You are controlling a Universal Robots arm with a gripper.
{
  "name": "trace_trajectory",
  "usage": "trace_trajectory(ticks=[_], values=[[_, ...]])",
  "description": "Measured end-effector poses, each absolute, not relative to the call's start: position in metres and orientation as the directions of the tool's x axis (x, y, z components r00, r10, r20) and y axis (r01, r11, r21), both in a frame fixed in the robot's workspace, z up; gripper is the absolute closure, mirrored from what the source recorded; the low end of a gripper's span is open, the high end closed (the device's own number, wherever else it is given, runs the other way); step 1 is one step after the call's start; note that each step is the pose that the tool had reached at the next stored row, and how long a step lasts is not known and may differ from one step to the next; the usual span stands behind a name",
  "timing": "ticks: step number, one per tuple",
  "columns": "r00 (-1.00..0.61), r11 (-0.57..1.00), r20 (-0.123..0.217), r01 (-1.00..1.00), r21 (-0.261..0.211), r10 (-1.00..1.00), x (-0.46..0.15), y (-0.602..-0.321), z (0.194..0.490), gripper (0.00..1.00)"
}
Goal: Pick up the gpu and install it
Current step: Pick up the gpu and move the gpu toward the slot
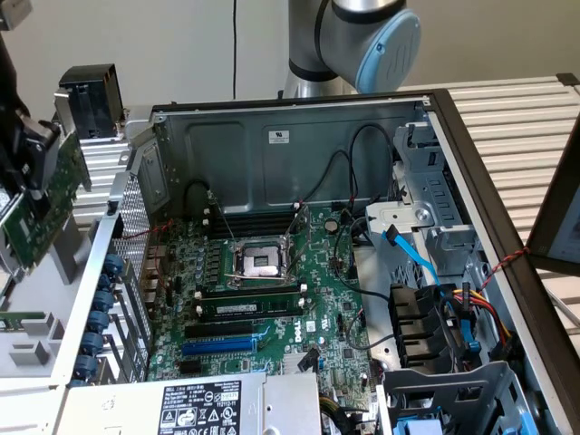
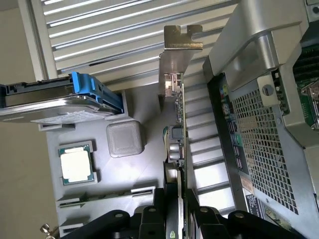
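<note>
The gpu (image 1: pixel 43 207), a thin green circuit card, hangs tilted in the air at the exterior view's left, outside the open computer case (image 1: pixel 299 136) and above a grey parts tray (image 1: pixel 27 349). My gripper (image 1: pixel 20 168) is shut on it from above. The wrist view sees the gpu (image 2: pixel 178 124) edge-on, its metal bracket (image 2: pixel 180 47) at the far end. My gripper (image 2: pixel 177 211) has its black fingers (image 2: pixel 149 219) pressed on both faces of the card. The motherboard (image 1: pixel 272 299) lies in the case, with a blue slot (image 1: pixel 217 346) near its front.
The tray (image 2: pixel 144 169) holds a loose processor chip (image 2: pixel 75 164), a grey square block (image 2: pixel 124 139) and a drive in a blue bracket (image 2: pixel 60 99). A black cooler (image 1: pixel 89 100) stands behind the case. Cables and drive cages (image 1: pixel 444 326) crowd the case's right side.
</note>
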State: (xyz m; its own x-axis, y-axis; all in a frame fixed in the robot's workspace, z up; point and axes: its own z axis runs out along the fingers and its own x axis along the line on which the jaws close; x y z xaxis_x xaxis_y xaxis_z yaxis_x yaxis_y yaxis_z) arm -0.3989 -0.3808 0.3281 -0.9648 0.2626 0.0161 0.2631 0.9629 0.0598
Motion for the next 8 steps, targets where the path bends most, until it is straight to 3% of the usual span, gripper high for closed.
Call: trace_trajectory(ticks=[8], values=[[-0.965,0.963,0.016,0.263,0.06,0.263,-0.387,-0.394,0.365,0.73]])
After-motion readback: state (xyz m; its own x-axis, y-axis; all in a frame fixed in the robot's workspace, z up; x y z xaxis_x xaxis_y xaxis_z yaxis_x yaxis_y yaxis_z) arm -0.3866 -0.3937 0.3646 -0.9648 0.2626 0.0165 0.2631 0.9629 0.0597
